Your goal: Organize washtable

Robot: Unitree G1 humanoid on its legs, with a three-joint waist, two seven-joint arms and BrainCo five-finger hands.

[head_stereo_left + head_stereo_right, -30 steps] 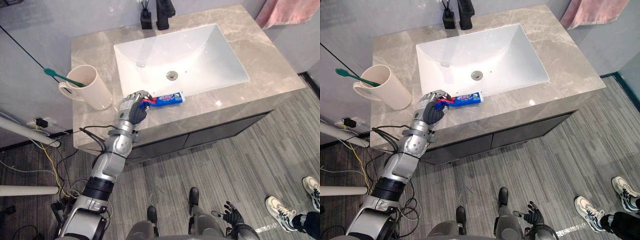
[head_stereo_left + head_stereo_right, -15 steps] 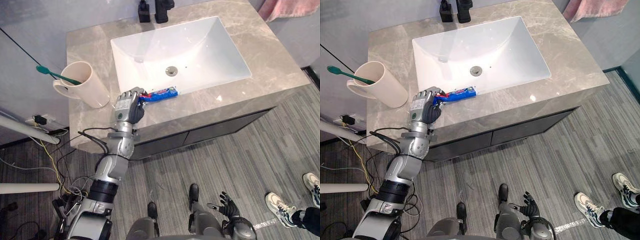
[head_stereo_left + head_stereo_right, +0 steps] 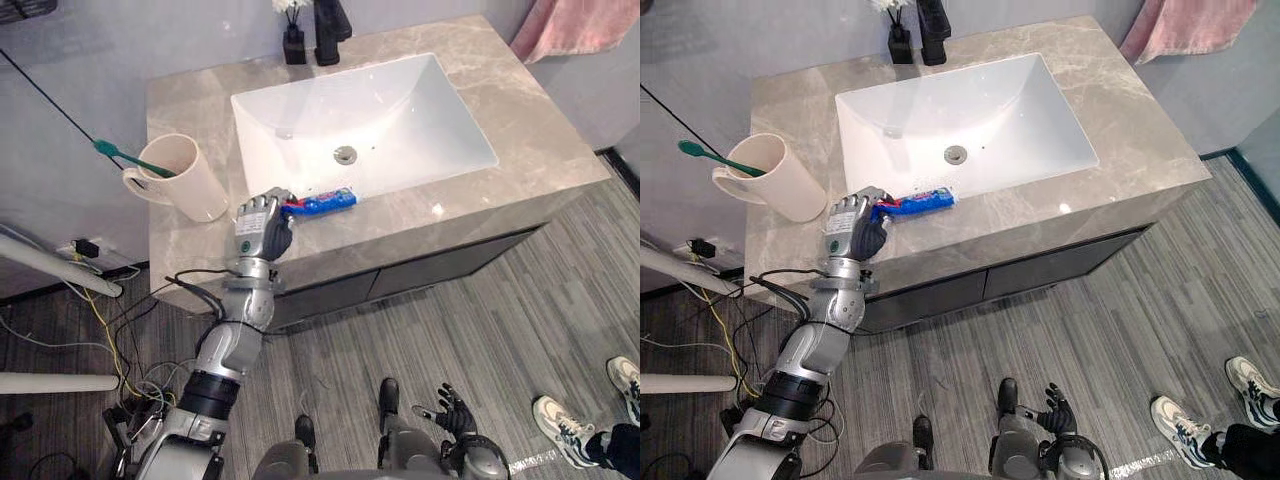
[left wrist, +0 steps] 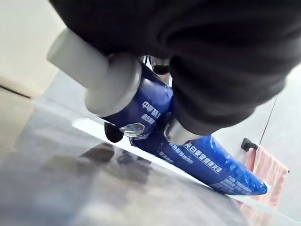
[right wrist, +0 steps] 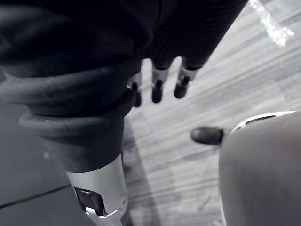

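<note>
Blue toothpaste tube (image 3: 325, 201) at sink (image 3: 400, 110) front rim, L hand (image 3: 262, 225) fingers round its end; R hand (image 3: 452, 415) fingers loose.

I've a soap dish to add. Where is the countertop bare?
The widest bare counter lies right of the sink, and along the front edge right of the toothpaste. A smaller patch sits behind the mug. Crowded: front left, where the left hand grips the toothpaste beside the mug, and behind the sink by the faucet.

Marble counter (image 3: 540, 130): cream mug (image 3: 185, 185), sink (image 3: 400, 110), dark bottle (image 3: 293, 45).
</note>
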